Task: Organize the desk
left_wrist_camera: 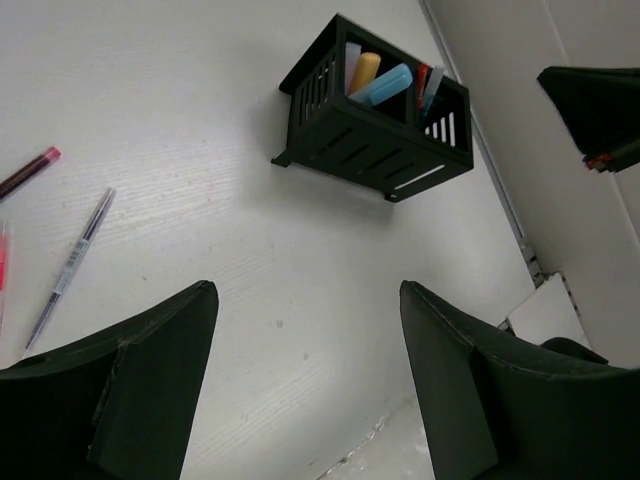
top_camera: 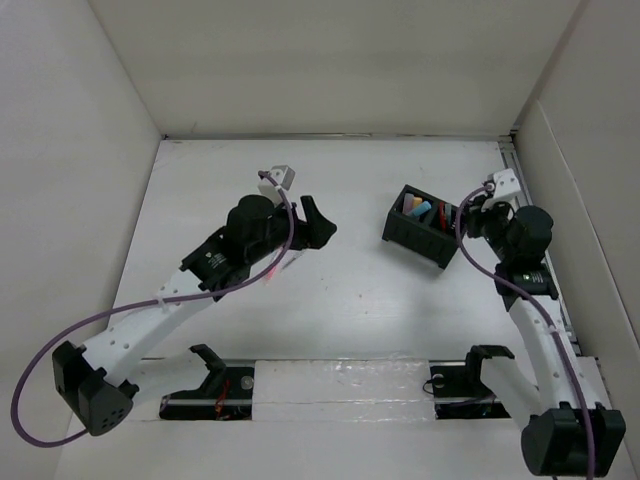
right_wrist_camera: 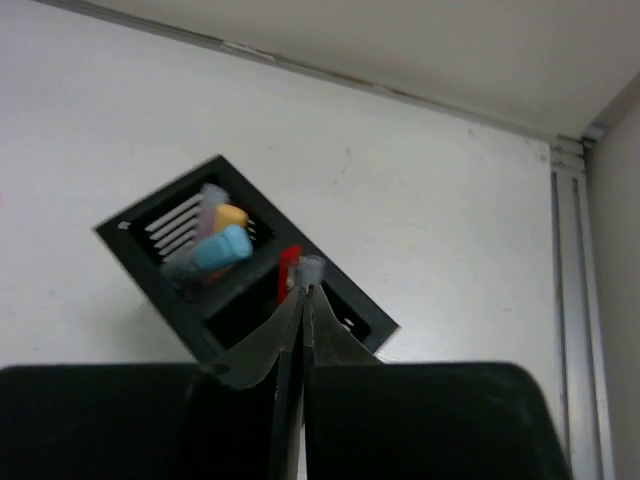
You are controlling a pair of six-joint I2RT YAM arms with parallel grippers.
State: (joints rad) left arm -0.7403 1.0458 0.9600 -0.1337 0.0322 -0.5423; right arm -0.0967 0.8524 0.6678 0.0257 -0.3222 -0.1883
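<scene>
The white desk [top_camera: 350, 310] carries a black compartmented organizer [top_camera: 420, 228] at the right, holding yellow, blue and pink markers and a red and a grey pen. My left gripper [top_camera: 315, 222] is open and empty over the desk's middle; in the left wrist view [left_wrist_camera: 305, 300] the organizer [left_wrist_camera: 375, 120] lies ahead of it. Three loose pens lie to its left: a red one [left_wrist_camera: 28, 172], a clear grey one [left_wrist_camera: 72, 265] and a pink one [left_wrist_camera: 3, 270]. My right gripper [top_camera: 472, 212] is shut just right of the organizer; its tips [right_wrist_camera: 305, 292] line up with the grey pen's cap [right_wrist_camera: 312, 268].
White wall panels enclose the desk on the left, back and right. A metal rail [right_wrist_camera: 575, 300] runs along the right edge. A white, plastic-covered panel lies at the near edge between the black arm mounts.
</scene>
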